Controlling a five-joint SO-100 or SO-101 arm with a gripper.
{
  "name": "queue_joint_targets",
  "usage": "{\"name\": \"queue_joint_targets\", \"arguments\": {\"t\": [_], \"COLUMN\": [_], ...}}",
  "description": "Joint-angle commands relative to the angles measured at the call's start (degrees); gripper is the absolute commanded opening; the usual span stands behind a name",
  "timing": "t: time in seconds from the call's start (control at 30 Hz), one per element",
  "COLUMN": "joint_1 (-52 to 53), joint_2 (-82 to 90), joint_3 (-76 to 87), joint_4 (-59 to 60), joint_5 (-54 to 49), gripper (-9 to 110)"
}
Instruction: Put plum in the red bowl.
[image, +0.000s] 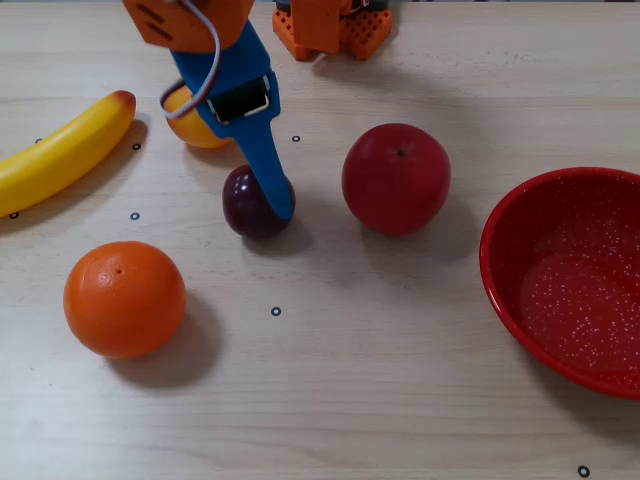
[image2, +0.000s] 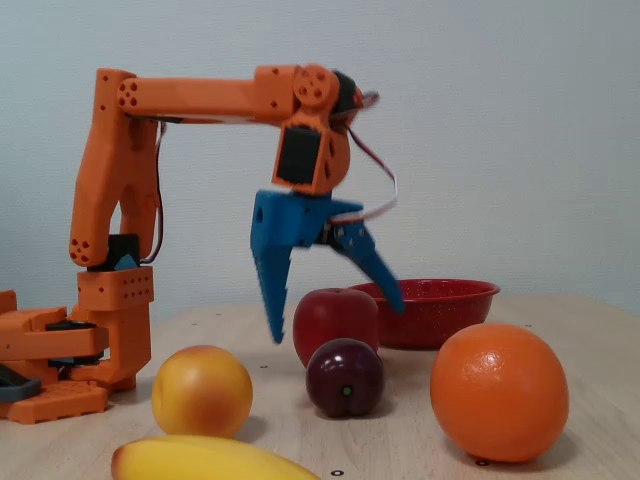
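The plum (image: 248, 205) is small, glossy and dark maroon, and lies on the wooden table left of centre in the overhead view. It also shows in the fixed view (image2: 345, 375). The red bowl (image: 500, 250) with white speckles stands at the right edge, empty; in the fixed view (image2: 440, 300) it is at the back. My gripper (image2: 335, 320) has blue fingers and hangs open just above the plum, its jaws spread wide. It is empty. In the overhead view the gripper (image: 255, 170) has one finger lying across the plum's right side; the other finger is hidden under the wrist.
A red apple (image: 396, 178) lies between plum and bowl. An orange (image: 124, 298) is at front left, a yellow-orange fruit (image: 190, 130) sits under the arm, a banana (image: 65, 150) lies at far left. The orange arm base (image: 330, 25) stands at the top edge.
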Motion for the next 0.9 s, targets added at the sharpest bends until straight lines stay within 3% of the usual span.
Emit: {"name": "queue_joint_targets", "arguments": {"t": [0.0, 0.5, 0.87], "joint_1": [2.72, 5.71, 5.8], "joint_2": [2.81, -0.09, -2.02], "joint_3": [-4.66, -6.24, -4.48], "joint_4": [2.02, 3.52, -0.7], "joint_5": [-3.16, -14.94, -17.49], "gripper": [52, 52, 52]}}
